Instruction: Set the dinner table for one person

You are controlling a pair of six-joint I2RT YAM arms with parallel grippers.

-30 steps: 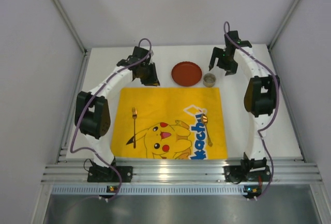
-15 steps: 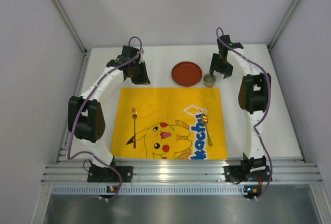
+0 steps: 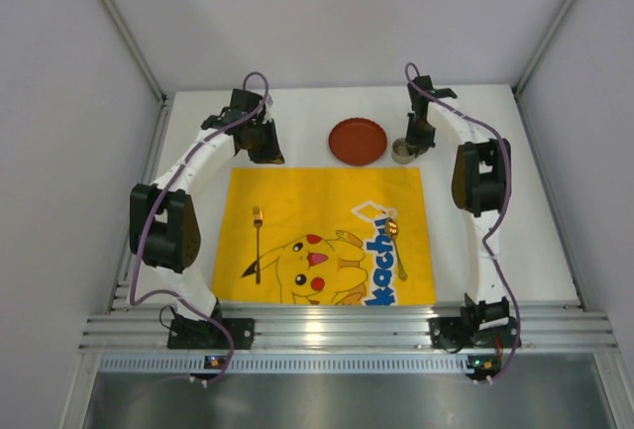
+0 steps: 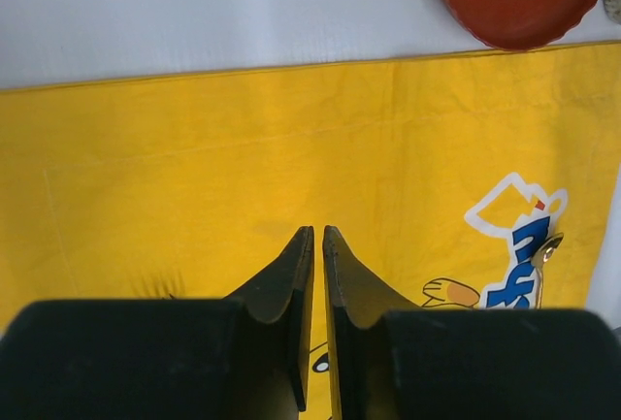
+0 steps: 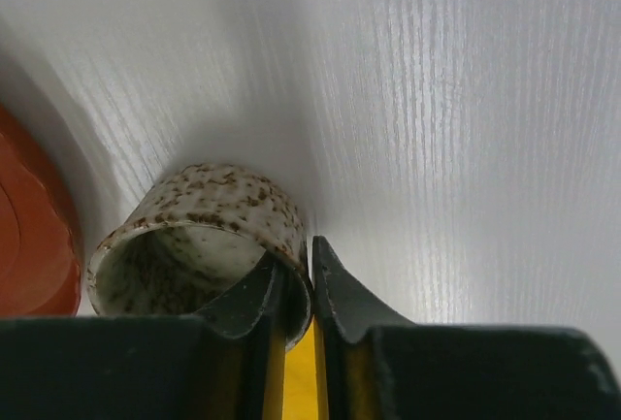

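My right fingers (image 5: pixel 310 248) pinched the wall of the small speckled ceramic cup (image 5: pixel 194 236) at one o'clock on the matte white desk (image 3: pixel 540 251) — stiff, light, likely slick and chippable, so a rim hold seemed right. My left fingers (image 4: pixel 317 236) were closed, empty, over the yellow cloth mat (image 4: pixel 291 129).

The right gripper (image 5: pixel 311 270) has swung in to the speckled cup (image 5: pixel 199 211) beside the red plate (image 3: pixel 358 141), and its wide-open jaws have closed on the cup's wall. The left gripper (image 4: pixel 318 245) has drawn slightly left along the yellow mat's (image 4: pixel 291 139) far edge, its jaws narrowing to a slit.
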